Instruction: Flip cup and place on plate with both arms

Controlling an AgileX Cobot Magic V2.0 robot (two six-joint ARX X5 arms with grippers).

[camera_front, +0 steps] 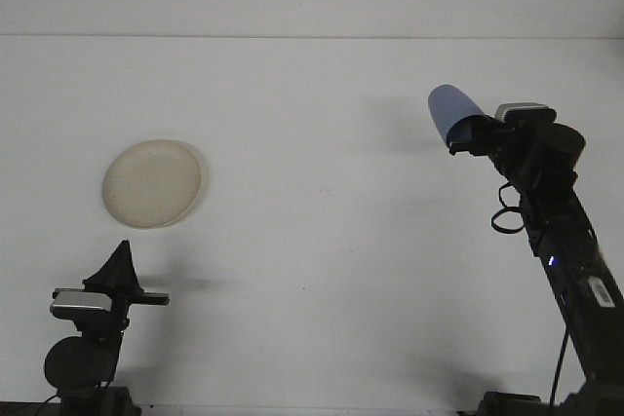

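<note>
Both arms finished in matte black. Right arm (570, 260): slim boxy link, rounded joint housing near wrist, silver-grey camera block mounted on top at wrist. Black cable looped beside wrist, thin black cable run down lower link. Small blue indicator light seen on link, white label below it. Left arm (90, 338): round black joint housing at base, silver-grey block with thin black crossbar above it, topped by black tapered fingers (119, 265).
</note>
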